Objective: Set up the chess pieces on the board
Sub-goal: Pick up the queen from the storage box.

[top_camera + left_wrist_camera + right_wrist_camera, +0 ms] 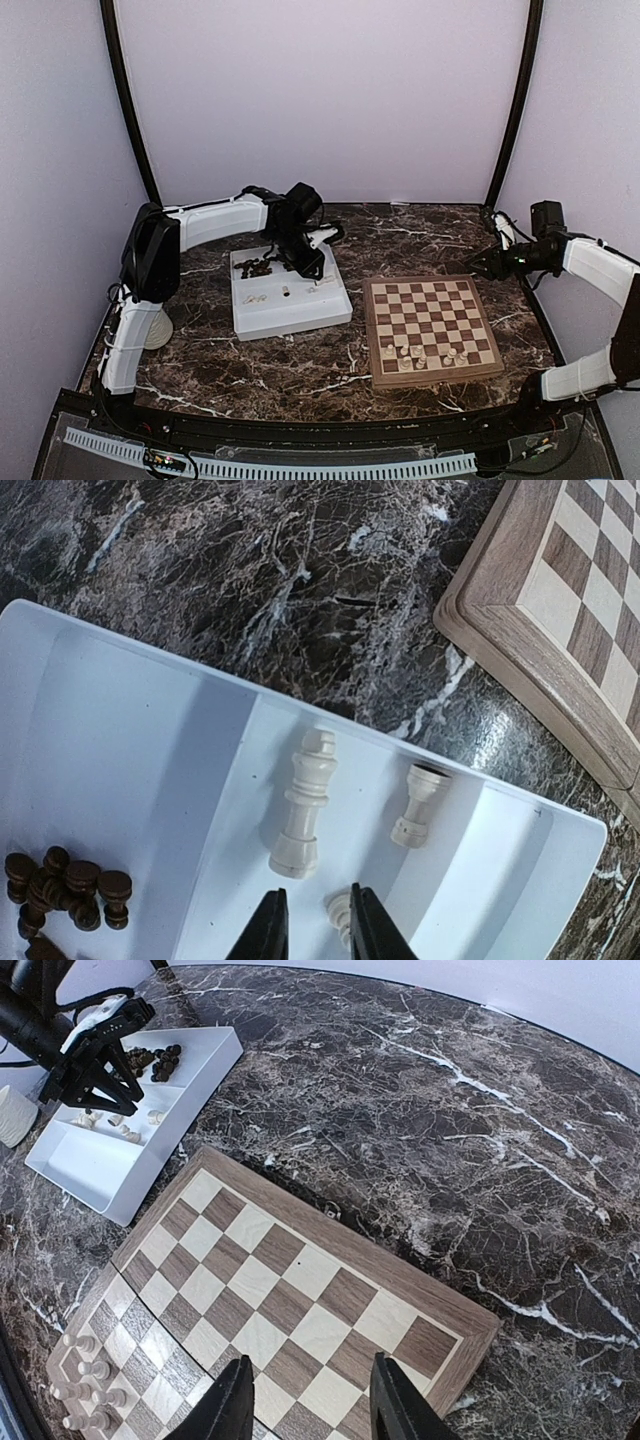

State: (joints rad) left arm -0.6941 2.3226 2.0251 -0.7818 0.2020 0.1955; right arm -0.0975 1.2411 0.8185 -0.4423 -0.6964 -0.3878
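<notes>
The board [430,325] lies right of centre, with several cream pieces [420,355] standing on its near rows. My left gripper [315,930] hangs low in the white tray [120,740], jaws open. A small cream piece [340,912] lies between them, against the right finger, with a gap to the left finger. A tall cream piece [305,800] and a shorter one [415,805] lie just beyond. Dark pieces [65,890] are heaped in the neighbouring compartment. My right gripper [305,1400] is open and empty above the board's [290,1290] far right part.
The tray [290,315] sits left of the board on the marble table. A cream ribbed mug [157,330] stands by the left arm's base. The board's corner [560,610] lies close to the tray's right end.
</notes>
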